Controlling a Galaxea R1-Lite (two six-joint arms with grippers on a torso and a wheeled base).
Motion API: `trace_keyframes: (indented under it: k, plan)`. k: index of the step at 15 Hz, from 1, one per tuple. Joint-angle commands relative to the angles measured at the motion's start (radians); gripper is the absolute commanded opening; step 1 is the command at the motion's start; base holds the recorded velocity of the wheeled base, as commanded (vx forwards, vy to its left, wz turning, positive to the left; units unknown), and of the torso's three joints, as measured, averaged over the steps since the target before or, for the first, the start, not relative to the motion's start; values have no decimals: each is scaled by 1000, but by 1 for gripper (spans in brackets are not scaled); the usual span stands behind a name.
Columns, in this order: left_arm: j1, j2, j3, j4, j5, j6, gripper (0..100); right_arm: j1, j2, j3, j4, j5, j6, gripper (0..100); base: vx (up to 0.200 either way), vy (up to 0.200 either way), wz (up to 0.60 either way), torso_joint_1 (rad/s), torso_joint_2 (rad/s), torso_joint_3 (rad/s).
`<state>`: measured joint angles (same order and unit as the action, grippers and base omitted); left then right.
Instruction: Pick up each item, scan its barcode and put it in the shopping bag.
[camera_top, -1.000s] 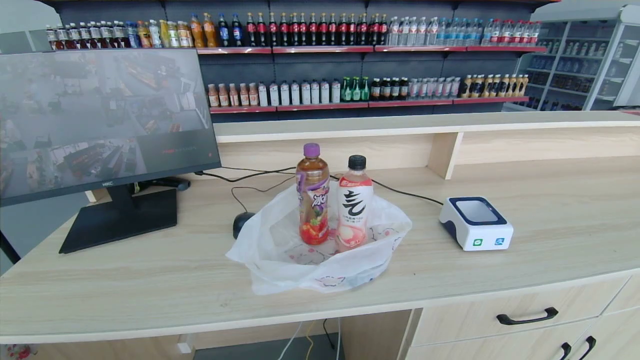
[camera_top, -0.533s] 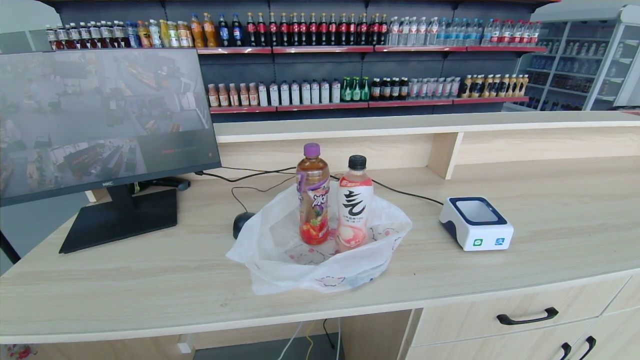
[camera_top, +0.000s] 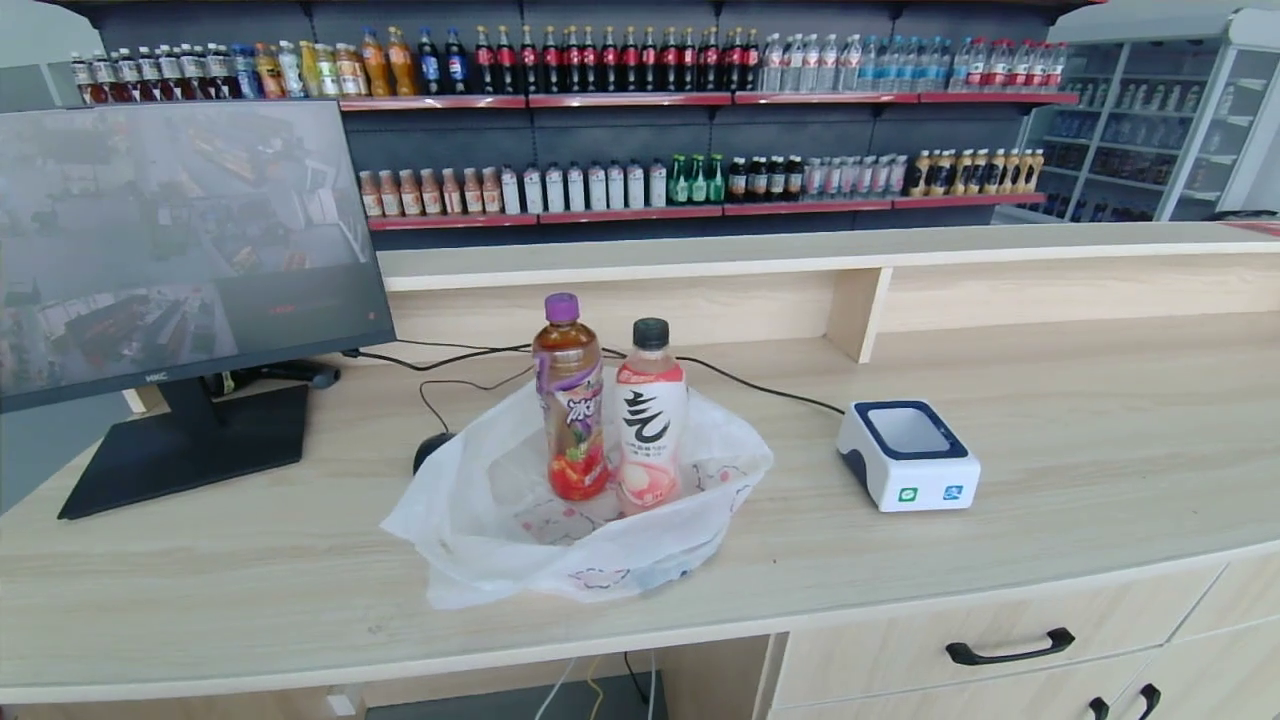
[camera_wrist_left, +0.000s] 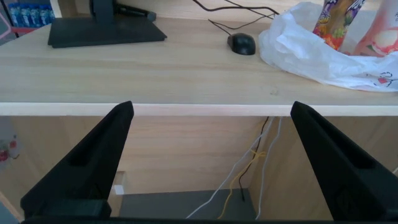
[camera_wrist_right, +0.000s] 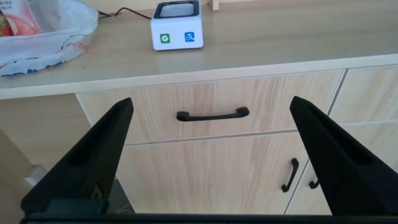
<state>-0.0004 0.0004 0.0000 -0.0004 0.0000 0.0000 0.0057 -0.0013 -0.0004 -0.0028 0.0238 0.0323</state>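
Both items are in the shopping bag (camera_top: 480, 520) already: the tea btl w/ purple cap (camera_top: 570, 400) and the pink btl w/ black cap (camera_top: 650, 420) stand upright side by side, touching or nearly so, w/ the bag's rim slumped open around their bases. The bag sits mid-counter, between the mouse (camera_top: 430, 450) on my left and the scanner (camera_top: 907, 455) on my right, and the scanner is apart from the bag w/ its window facing up. The left gripper (camera_wrist_left: 211, 109) hangs in front of the counter (camera_top: 1100, 430), below its edge, jaws spread wide and holding nothing. The right gripper (camera_wrist_right: 211, 102) is likewise low, facing the drawer handle (camera_wrist_right: 212, 114), also wide open and empty. I read this as the tail end of the job: I see no loose item left on the counter to scan, so bagging looks done. Can't tell from here whether each barcode got read. The next move, if any, calls for a look round for stray goods, else keep both arms parked clear of the counter edge. Vs half a sec ago, the whole head pic has slid toward its left side, so the cam turned. Btls, bag, scanner and monitor (camera_top: 180, 240) keep the same layout among themselves.
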Motion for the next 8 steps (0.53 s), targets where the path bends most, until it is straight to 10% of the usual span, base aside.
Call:
trace_keyframes:
  k: [1,8]
  plan:
    - [0,0,0,0,2,0,100,0,1,0,0,1,0,100,0,-200,0,-12,-7,2]
    - [0,0,0,0,2,-3,100,-1,1,0,0,1,0,100,0,-200,0,2,4,2]
